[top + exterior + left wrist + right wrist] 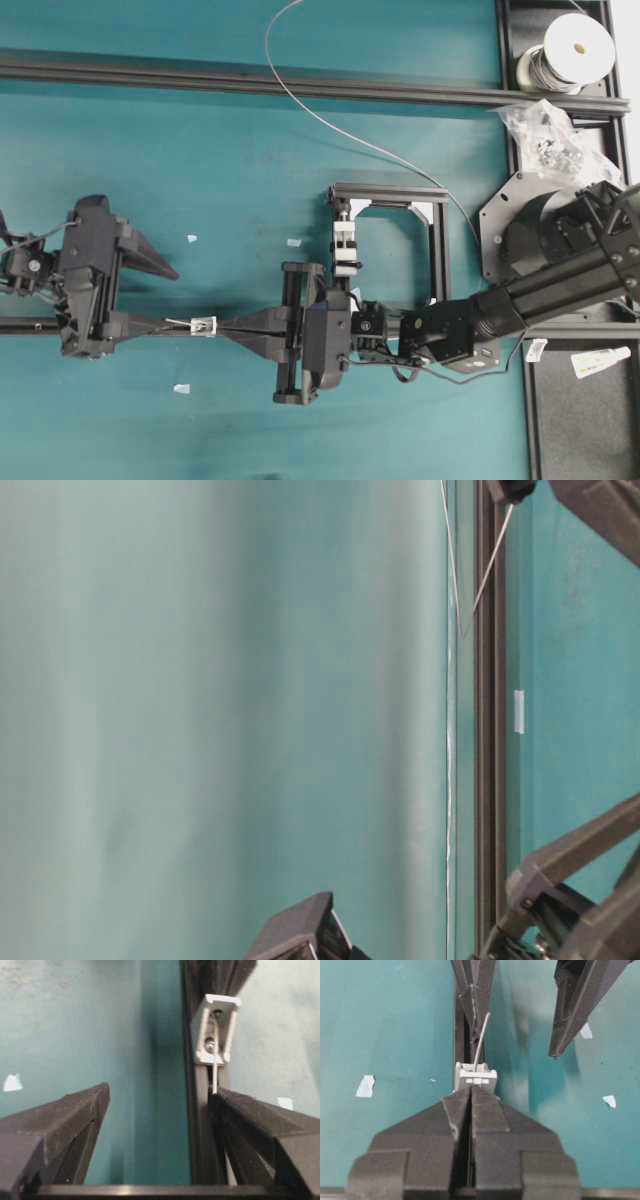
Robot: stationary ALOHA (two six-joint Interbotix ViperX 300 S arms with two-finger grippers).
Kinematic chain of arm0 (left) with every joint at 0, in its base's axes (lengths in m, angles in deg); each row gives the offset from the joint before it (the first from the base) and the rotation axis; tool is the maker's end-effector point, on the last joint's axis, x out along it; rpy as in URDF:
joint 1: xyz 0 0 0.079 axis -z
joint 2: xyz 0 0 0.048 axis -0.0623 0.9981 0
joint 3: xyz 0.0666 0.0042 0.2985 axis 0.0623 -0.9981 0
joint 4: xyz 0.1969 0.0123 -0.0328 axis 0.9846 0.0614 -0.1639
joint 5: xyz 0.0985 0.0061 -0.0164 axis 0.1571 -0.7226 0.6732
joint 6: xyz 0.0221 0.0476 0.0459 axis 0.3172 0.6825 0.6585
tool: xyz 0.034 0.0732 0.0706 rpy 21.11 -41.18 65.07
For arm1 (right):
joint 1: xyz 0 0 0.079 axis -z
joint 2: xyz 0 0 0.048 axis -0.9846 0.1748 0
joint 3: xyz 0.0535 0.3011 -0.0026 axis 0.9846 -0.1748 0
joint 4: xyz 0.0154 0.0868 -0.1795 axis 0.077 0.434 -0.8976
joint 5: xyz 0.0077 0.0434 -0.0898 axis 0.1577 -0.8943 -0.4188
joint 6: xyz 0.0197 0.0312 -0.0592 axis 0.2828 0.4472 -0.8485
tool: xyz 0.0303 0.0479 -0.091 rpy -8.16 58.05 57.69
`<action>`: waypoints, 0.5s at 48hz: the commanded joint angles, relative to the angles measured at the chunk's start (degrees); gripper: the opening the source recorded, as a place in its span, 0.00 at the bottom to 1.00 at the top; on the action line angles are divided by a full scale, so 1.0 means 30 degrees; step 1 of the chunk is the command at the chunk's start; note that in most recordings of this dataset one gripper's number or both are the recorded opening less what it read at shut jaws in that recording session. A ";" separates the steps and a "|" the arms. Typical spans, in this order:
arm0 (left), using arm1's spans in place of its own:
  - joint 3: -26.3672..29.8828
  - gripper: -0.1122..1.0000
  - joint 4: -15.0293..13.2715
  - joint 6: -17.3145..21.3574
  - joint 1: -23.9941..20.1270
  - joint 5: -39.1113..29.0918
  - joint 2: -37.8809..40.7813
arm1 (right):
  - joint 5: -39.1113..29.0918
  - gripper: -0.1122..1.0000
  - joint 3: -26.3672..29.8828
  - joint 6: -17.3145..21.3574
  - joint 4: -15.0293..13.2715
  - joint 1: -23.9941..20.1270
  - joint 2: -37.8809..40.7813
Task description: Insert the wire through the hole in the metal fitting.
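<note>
Overhead, we see the tiny silvery-white squarish metal fitting (204, 325) pinched at the tips of the right gripper (222, 326), whose jaws are together on it, over the dark rail. From the left wrist, the thin silver-grey wire (215, 1071) pokes out of the fitting's hole (210, 1045) towards the left gripper (159, 1097), whose jaws stand wide apart. From the right wrist the free end looks short; closing off-line could, we judge, bend it or push it back out.
</note>
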 commanded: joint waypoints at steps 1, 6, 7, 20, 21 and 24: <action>0.0439 0.84 0.0000 -0.0029 0.0381 -0.0205 -0.0527 | 0.0059 0.09 0.0176 0.0029 -0.0088 0.0088 -0.0264; 0.0732 0.84 0.0000 -0.0176 0.0732 -0.0586 -0.0615 | 0.0059 0.09 0.0176 0.0029 -0.0088 0.0088 -0.0264; 0.0791 0.84 0.0000 -0.0264 0.0762 -0.0674 -0.0615 | 0.0059 0.09 0.0234 0.0029 -0.0088 0.0088 -0.0264; 0.1055 0.82 0.0000 -0.0879 0.0674 -0.1025 -0.0586 | 0.0059 0.09 0.0176 0.0029 -0.0088 0.0088 -0.0264; 0.1055 0.81 0.0000 -0.0908 0.0645 -0.1025 -0.0586 | 0.0059 0.09 0.0176 0.0029 -0.0088 0.0088 -0.0264; 0.1113 0.78 0.0000 -0.0937 0.0615 -0.1025 -0.0615 | 0.0059 0.09 0.0176 0.0059 -0.0088 0.0088 -0.0264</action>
